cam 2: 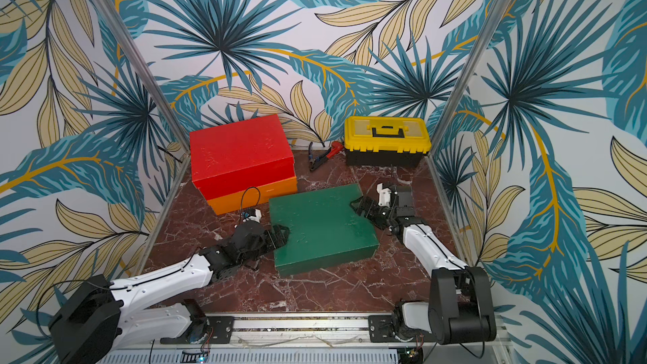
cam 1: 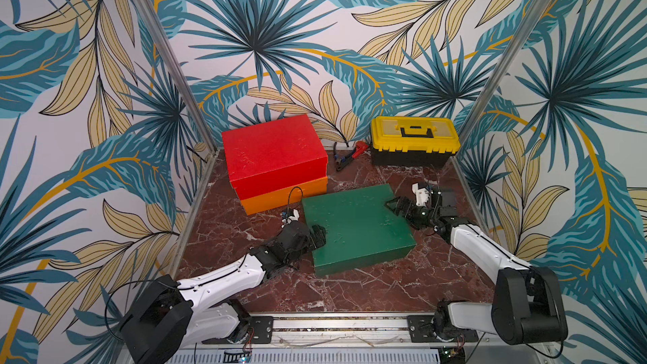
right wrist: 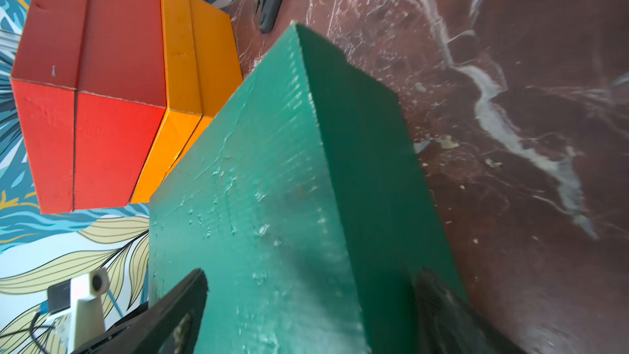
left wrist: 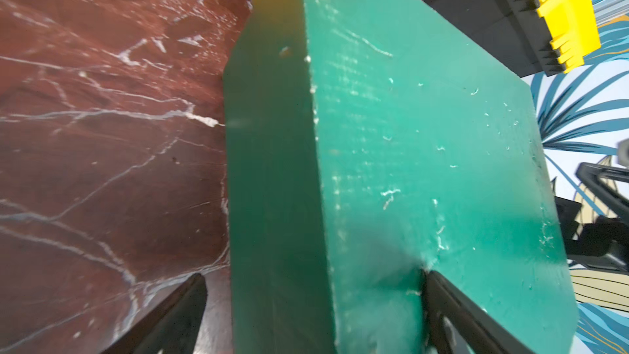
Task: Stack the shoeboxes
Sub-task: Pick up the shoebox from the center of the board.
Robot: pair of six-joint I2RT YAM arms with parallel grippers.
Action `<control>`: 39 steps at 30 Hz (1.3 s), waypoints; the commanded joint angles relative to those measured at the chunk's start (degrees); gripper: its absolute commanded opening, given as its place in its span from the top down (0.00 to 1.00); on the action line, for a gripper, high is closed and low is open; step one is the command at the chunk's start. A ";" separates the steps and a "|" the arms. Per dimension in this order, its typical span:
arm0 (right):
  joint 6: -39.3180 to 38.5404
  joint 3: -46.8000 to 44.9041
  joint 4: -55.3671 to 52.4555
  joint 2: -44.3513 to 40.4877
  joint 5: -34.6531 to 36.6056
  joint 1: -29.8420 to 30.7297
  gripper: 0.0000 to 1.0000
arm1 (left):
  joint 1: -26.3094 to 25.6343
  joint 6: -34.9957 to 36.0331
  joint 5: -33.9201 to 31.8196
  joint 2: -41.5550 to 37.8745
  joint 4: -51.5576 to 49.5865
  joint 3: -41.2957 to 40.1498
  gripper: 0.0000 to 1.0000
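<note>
A red shoebox (cam 1: 273, 148) (cam 2: 241, 152) sits on an orange shoebox (cam 1: 287, 194) (cam 2: 255, 196) at the back left. The dark green shoebox (cam 1: 357, 225) (cam 2: 322, 225) with a scuffed top lies mid-table, just in front of them. My left gripper (cam 1: 320, 236) (left wrist: 311, 275) stands open astride the green shoebox's (left wrist: 408, 148) left edge, one finger touching the lid and the other off its side wall. My right gripper (cam 1: 394, 204) (right wrist: 311, 274) is open astride the green shoebox's (right wrist: 272, 216) far right corner, one finger over the lid, one beside the wall.
A yellow-lidded black toolbox (cam 1: 415, 134) (cam 2: 387, 134) stands at the back right. Pliers (cam 1: 341, 161) and a red tool (cam 1: 360, 148) lie between it and the red shoebox. Patterned walls and metal posts close in the marble table (cam 1: 350, 292) on three sides.
</note>
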 commanded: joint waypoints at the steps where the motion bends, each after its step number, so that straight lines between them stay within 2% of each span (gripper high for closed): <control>1: 1.17 0.42 2.67 1.05 -4.14 -0.05 0.04 | 1.76 1.28 6.59 2.87 3.32 0.20 0.01; 4: 3.02 -1.14 2.47 1.34 -2.32 -0.62 0.04 | 2.72 1.34 10.04 4.24 3.73 0.57 0.01; 9: 6.56 -4.79 4.60 1.96 -2.89 -3.83 0.03 | 3.98 1.39 12.06 5.85 3.85 1.16 0.01; 15: 5.26 -6.63 -3.10 -2.99 8.77 -4.34 0.01 | 5.16 1.26 13.68 6.72 4.43 0.85 0.01; 19: 5.73 -7.15 -1.23 -2.07 5.56 -4.27 0.01 | 5.09 1.23 13.68 7.98 4.73 1.34 0.02; 25: 8.45 -8.24 5.25 2.53 -1.73 -4.27 0.02 | 5.22 1.84 16.53 13.01 6.84 3.74 0.10; 39: 10.79 -10.50 3.68 -2.33 -0.97 -2.50 0.03 | 5.64 0.17 20.81 21.87 12.57 6.58 0.10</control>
